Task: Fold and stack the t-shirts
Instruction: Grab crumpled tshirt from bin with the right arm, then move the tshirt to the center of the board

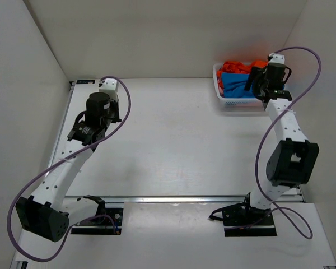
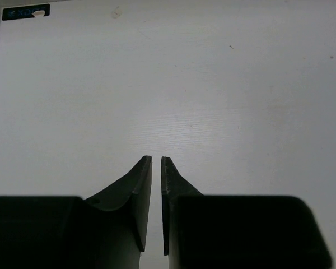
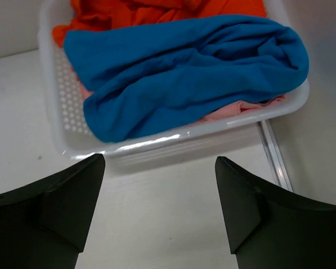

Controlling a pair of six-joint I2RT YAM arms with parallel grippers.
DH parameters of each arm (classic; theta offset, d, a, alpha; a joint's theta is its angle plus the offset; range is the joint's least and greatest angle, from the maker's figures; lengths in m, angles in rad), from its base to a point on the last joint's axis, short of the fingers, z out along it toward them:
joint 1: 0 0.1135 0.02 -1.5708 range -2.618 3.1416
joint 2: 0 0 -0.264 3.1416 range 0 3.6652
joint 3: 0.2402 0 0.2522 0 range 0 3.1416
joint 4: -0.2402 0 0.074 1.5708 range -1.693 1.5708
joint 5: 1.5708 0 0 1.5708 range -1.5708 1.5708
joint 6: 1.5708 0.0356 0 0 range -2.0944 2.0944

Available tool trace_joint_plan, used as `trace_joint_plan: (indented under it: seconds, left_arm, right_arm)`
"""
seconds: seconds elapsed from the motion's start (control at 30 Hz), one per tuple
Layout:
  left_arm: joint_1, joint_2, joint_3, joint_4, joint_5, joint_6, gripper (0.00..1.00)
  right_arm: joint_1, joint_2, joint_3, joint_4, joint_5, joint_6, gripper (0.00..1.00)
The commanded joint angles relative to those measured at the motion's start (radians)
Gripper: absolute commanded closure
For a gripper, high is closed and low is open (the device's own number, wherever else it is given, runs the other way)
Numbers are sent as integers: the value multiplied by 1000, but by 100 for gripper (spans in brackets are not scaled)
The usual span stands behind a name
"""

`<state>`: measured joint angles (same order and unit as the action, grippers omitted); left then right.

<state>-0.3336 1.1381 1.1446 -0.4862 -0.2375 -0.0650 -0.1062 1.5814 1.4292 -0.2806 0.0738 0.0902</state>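
Note:
The t-shirts lie bunched in a white lattice basket (image 1: 220, 100) at the back right. A bright blue t-shirt (image 3: 179, 73) is on top at the near side, with an orange one (image 3: 157, 11) behind it. A pale pink one (image 3: 252, 109) peeks out under the blue. In the top view the blue t-shirt (image 1: 234, 84) and the orange one (image 1: 238, 67) both show. My right gripper (image 3: 159, 168) hangs open over bare table just in front of the basket rim (image 3: 157, 143), holding nothing. My left gripper (image 2: 156, 162) is over bare table at the left, jaws almost together with only a thin slit, nothing in it.
White walls close the table at the back and both sides. A metal rail (image 3: 274, 157) runs along the table beside the basket's right end. A small dark label (image 2: 25, 11) sits at the far left corner. The left arm (image 1: 81, 131) stands far from the basket.

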Motion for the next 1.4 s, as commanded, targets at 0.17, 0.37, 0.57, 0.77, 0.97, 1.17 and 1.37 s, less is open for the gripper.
trace_joint_plan:
  seconds: [0.17, 0.37, 0.57, 0.77, 0.97, 1.17, 1.37]
  left_arm:
    - [-4, 46, -63, 143, 29, -6, 75]
    - [-12, 104, -81, 159, 21, -1, 75]
    - [-4, 137, -85, 176, 30, -5, 79]
    - [-13, 114, -86, 181, 17, -9, 100]
    - [-25, 26, -124, 189, 27, -47, 100]
    - [-50, -118, -192, 193, 43, -117, 100]
    - [-27, -176, -163, 68, 125, -179, 100]
  right_arm:
    - [-64, 345, 310, 90, 187, 19, 21]
    - [-99, 638, 603, 13, 178, 58, 22]
    - [-108, 882, 999, -218, 161, 82, 38]
    - [-87, 774, 988, -236, 187, 86, 100]
    - [-27, 516, 978, -227, 167, 16, 100]
    - [133, 80, 668, -143, 192, -52, 100]
    - [484, -345, 269, -58, 237, -78, 100]
